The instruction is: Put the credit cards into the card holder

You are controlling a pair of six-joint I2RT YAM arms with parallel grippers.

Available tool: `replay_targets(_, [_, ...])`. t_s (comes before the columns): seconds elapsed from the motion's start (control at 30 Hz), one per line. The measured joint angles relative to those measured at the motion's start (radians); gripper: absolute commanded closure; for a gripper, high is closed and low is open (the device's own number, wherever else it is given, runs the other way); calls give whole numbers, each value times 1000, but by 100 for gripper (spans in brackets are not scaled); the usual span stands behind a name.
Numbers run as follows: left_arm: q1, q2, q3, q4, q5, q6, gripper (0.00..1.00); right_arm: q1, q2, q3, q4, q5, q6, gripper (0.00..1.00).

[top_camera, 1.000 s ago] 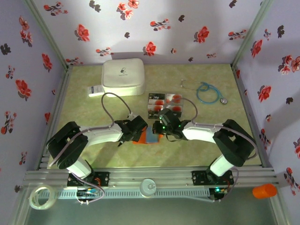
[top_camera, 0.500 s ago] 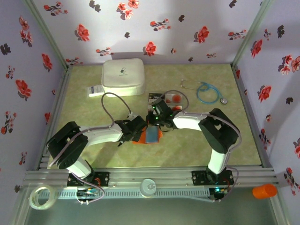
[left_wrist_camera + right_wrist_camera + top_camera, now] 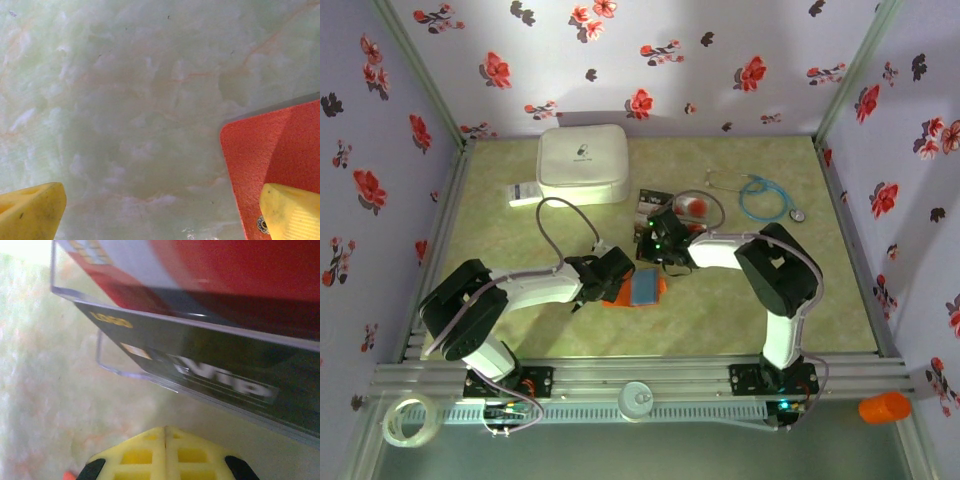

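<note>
Green marble tabletop (image 3: 520, 240) sits inside flowered walls (image 3: 650, 60). Your left gripper (image 3: 160, 212) is open wide and holds nothing. One yellow finger (image 3: 290, 212) is over the edge of the orange card holder (image 3: 642, 290), at its 9 o'clock side. Your right gripper (image 3: 165, 435) is pinched shut with nothing in it, just at 6 o'clock of the credit cards (image 3: 656, 199). They lie at 12 o'clock from the holder.

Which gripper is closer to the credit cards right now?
Right. The right gripper, shut, sits just short of the credit cards' near edge. The left gripper, open, is farther back at the card holder, one finger over its orange edge.
</note>
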Motion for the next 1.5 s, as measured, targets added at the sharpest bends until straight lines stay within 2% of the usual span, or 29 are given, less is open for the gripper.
replay_targets(0.33, [0,0,0,-1,0,0,0,-71,-15,-3,-28,5,-42,100])
replay_targets(0.77, [0,-29,24,-44,0,1,0,-71,-398,-228,-38,-36,-39,100])
replay_targets(1.1, [0,-73,134,-95,10,4,0,24,-514,-310,-69,-30,-22,93])
replay_targets(1.23, [0,-101,186,-109,68,2,0,39,-543,-350,-72,-14,-18,93])
replay_targets(1.5, [-6,-148,244,-21,314,-69,0,39,-622,-445,-97,35,5,93])
